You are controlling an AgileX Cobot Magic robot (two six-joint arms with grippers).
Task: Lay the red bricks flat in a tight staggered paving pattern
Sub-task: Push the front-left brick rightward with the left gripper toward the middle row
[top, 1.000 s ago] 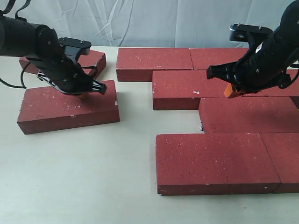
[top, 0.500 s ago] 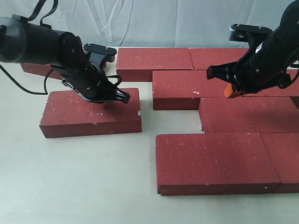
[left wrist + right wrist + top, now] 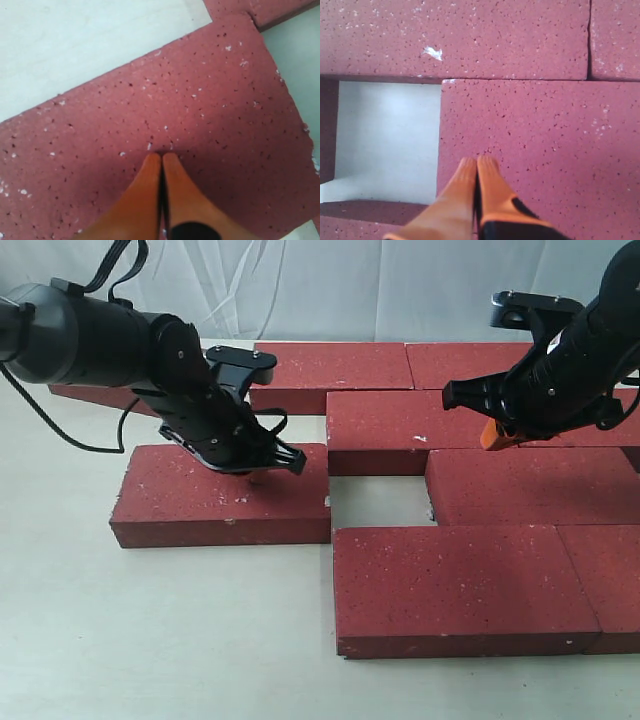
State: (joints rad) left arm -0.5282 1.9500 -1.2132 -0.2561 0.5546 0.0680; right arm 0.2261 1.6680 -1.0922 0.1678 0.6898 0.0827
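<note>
pale tabletop (image 3: 200, 640) under everything, white cloth (image 3: 350, 280) hung behind.

red bricks (image 3: 460, 580) mostly laid flat on the right of the exterior view: four offset rows, joints staggered, faces tight. one loose brick (image 3: 200, 505) flat at left-centre, its right end just beside the corners of the second and front rows. cannot tell whether touching. not yet seated.

left end effector (image 3: 161, 156): orange fingers pressed together, nothing between them, tips planted on the top face of the loose brick. reads as a push by friction, not a lift. likely too thick and wide for a pinch, hence pressed from above for sliding along the tabletop.

right end effector (image 3: 477, 161): likewise closed to a point and empty, tips held above the third-row brick (image 3: 530, 485) near its left edge.

target, by judgement: square pocket (image 3: 378, 502) of bare tabletop between second row, third-row brick and front row. looks shorter than the loose brick, so room for one end only, the rest left jutting out as the stagger.

in the way: second-row and front-row corners either side of the pocket mouth. risk of jamming there on a skewed entry. far brick (image 3: 90, 395) behind the left arm (image 3: 90, 335), partly hidden, well apart. black cable (image 3: 60, 435) looping off that arm, clear of the bricks.
</note>
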